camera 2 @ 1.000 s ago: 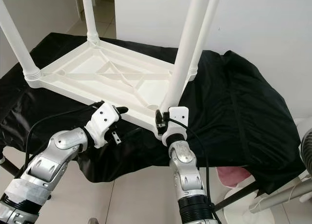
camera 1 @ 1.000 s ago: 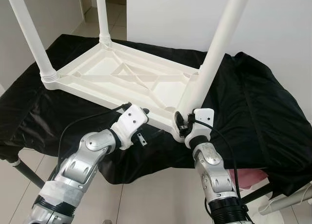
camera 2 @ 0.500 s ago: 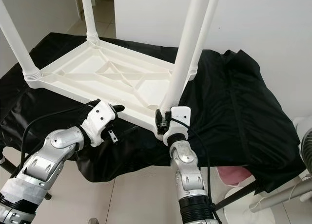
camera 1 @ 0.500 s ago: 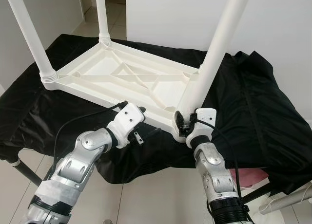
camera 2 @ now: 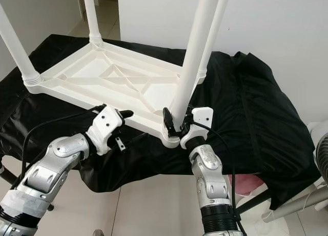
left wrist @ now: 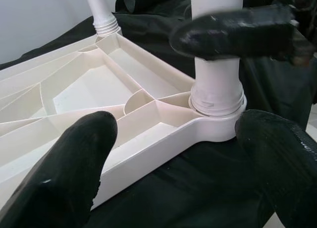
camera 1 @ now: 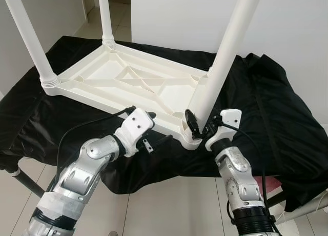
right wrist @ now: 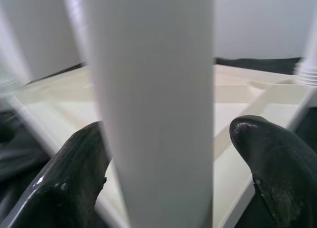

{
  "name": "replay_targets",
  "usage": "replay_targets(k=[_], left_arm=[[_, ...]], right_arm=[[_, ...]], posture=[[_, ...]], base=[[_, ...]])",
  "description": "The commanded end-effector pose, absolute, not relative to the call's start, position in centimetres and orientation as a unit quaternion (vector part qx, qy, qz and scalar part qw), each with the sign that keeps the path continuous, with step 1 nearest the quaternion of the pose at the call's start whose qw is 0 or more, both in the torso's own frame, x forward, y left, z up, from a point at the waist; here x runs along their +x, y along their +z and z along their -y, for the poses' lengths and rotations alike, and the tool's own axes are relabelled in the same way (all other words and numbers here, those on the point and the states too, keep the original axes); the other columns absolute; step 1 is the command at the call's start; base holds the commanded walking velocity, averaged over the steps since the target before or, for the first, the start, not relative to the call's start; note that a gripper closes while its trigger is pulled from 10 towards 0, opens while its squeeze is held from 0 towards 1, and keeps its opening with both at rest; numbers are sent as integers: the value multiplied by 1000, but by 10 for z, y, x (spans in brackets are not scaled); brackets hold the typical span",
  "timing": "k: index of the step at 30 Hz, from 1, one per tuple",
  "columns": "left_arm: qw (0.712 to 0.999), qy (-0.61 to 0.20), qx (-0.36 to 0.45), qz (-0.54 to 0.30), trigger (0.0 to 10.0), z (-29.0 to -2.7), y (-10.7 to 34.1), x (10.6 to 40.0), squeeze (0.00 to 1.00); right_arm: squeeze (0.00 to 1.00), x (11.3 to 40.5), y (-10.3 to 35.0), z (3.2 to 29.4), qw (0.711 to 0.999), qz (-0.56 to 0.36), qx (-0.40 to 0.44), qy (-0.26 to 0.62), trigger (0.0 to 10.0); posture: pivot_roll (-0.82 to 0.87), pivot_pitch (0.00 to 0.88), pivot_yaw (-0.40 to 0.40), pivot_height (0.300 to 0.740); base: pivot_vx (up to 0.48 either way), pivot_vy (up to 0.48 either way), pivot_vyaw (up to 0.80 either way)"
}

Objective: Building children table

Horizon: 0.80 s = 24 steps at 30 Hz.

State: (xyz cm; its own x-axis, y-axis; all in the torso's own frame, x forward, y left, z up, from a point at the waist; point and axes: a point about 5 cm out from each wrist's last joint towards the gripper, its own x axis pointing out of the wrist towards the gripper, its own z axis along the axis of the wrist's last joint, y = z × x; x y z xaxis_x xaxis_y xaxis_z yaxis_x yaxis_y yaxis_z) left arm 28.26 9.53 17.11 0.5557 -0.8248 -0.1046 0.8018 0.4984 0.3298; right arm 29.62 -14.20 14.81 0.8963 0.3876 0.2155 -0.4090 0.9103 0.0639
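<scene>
- Grippers first, nearest the camera: the right gripper (camera 1: 197, 126) sits at the base of the near leg (camera 1: 225, 56), and compared with a second ago its wrist has swung out to the right of that leg, so the black fingers now reach in from the side rather than from straight below.
- In the right wrist view one finger (right wrist: 74, 173) shows on each side of the leg with a gap between finger and post, so I judge the jaws spread around the leg, not clamped on it.
- My reading: the hand is re-gripping for another twist or push into the socket (left wrist: 217, 100), so this leg is likely not yet fully seated.
- The left gripper (camera 1: 148, 115) rests at the near long edge of the tabletop (camera 1: 138, 82), left of the near leg; it has barely shifted since the earlier frames, and its fingers (left wrist: 74, 163) stand released, straddling that edge.
- The tabletop lies upside down on the black cloth (camera 1: 266, 118), unmoved, ribs facing up.
- Beyond the near leg, the left-corner leg (camera 1: 31, 41) and the far-corner leg (camera 1: 105, 15) stand upright in their sockets as before; a fourth leg (camera 2: 214, 31) rises just behind the near one.
</scene>
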Motion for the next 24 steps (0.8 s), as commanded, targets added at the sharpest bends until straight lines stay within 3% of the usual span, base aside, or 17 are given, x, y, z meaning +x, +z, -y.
replay_targets(k=[1,5,12,18,24], left_arm=[[850,-498,172,21,10000,-92,168,277,0],[849,-500,171,18,10000,-93,169,278,0],[848,-501,171,17,10000,-93,170,277,0],[853,-494,166,19,10000,-90,169,278,0],[849,-502,165,21,10000,-85,172,279,0]], right_arm=[[0,294,144,151,966,93,39,237,10000],[0,301,144,164,958,82,0,275,10000],[0,305,143,164,951,74,-14,298,10000],[0,322,139,142,921,43,-25,387,10000],[0,327,135,136,908,33,-36,415,10000]], posture=[[32,65,-64,740],[36,75,-62,740],[43,76,-66,740],[38,44,-59,740],[40,53,-54,740]], base=[[0,0,0],[0,0,0],[0,0,0],[0,0,0],[0,0,0]])
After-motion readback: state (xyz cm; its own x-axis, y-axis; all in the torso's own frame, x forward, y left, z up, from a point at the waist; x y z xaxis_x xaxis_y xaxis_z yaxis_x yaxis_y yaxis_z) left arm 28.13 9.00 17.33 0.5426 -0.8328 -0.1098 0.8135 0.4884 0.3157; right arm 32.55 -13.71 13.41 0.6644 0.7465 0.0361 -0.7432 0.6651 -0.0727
